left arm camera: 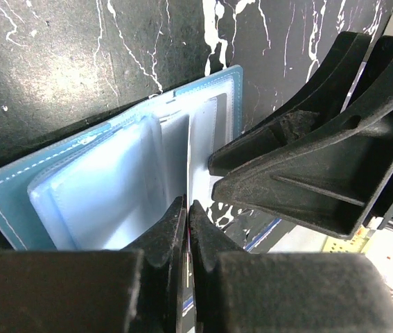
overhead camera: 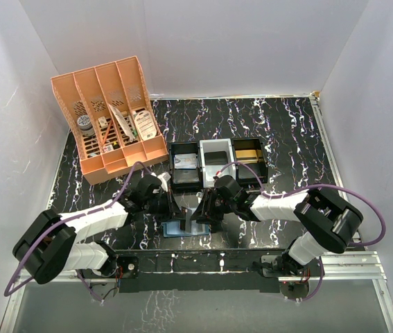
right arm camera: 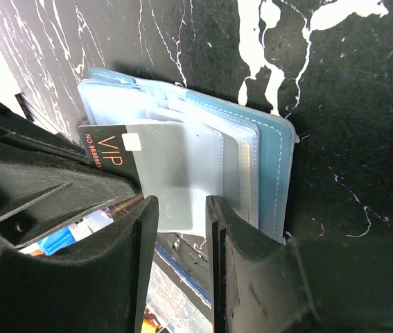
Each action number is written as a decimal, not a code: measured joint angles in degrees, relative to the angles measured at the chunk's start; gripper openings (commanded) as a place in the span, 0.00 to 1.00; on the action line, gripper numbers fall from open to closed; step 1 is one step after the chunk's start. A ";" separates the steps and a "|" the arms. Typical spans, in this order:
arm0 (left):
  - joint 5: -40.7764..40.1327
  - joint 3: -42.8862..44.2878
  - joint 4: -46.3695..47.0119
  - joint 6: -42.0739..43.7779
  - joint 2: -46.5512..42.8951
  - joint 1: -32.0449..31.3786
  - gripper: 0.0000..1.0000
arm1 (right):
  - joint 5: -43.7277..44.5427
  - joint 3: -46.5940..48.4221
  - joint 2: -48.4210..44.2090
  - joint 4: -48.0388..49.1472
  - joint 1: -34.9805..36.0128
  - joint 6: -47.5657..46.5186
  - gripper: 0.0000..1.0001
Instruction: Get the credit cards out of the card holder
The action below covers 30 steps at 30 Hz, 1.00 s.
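Plainly, black card [right arm camera: 106, 166], "VIP" lettering, card holder [right arm camera: 274, 173]

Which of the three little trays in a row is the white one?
The middle tray: its walls are white, while the left tray and the right tray beside it are black.

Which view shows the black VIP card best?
Right wrist: the black VIP card shows its printed face, partly inside the card holder. Left wrist shows only the holder's pale pockets; in top external it looks small between the grippers.
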 measured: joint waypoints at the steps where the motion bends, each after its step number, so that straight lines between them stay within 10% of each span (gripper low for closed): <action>1: -0.15 0.44 -0.81 0.52 -0.02 0.00 0.00 | 0.09 0.02 0.00 -0.15 0.04 0.00 0.33; 30: 0.33 1.44 -5.05 2.80 -0.79 0.00 0.19 | -0.83 4.07 2.25 -3.30 0.22 -1.81 0.33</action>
